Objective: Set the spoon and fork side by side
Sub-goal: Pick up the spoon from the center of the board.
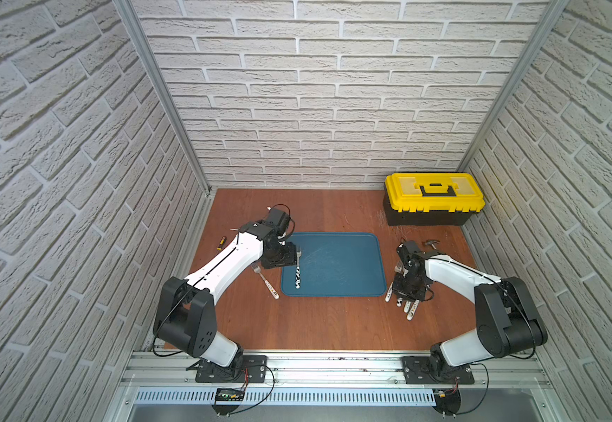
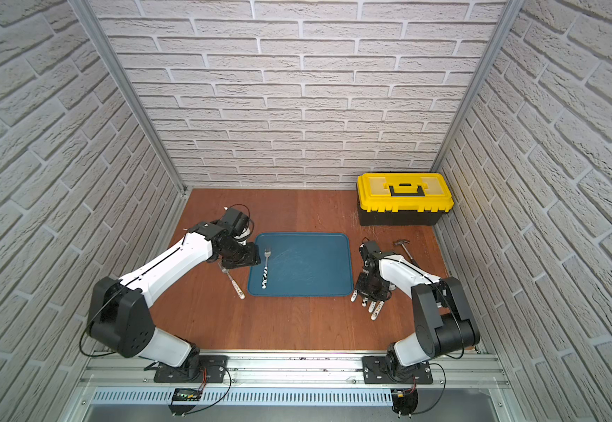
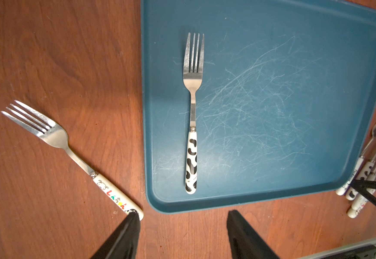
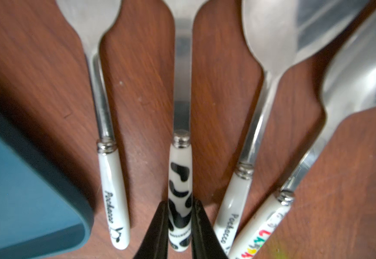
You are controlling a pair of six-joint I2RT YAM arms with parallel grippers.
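One fork (image 3: pixel 192 89) in blue tray (image 3: pixel 272 145); toolbox (image 1: pixel 406 192) shut; left gripper (image 3: pixel 184 214) open, right gripper (image 4: pixel 180 201) clamps cow-pattern handle (image 4: pixel 180 170).

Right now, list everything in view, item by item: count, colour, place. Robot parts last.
table: one, reddish-brown wood, under everything.
tray: one, dark blue, mid-table.
cow-patterned fork: one, steel, black-and-white handle, on the tray, left arm's side.
lettered fork: one, steel, white handle with coloured letters, on the table beside the tray.
cutlery group: four, steel, white handles, on the table, tray's right-arm side; includes a cow-patterned handle.
toolbox: one, yellow and black, far right corner.
hammer: one, grey, near the toolbox.
screwdriver: one, black and yellow, far left.
left gripper: one, black, open, empty.
right gripper: one, black, shut on the cow-patterned handle.
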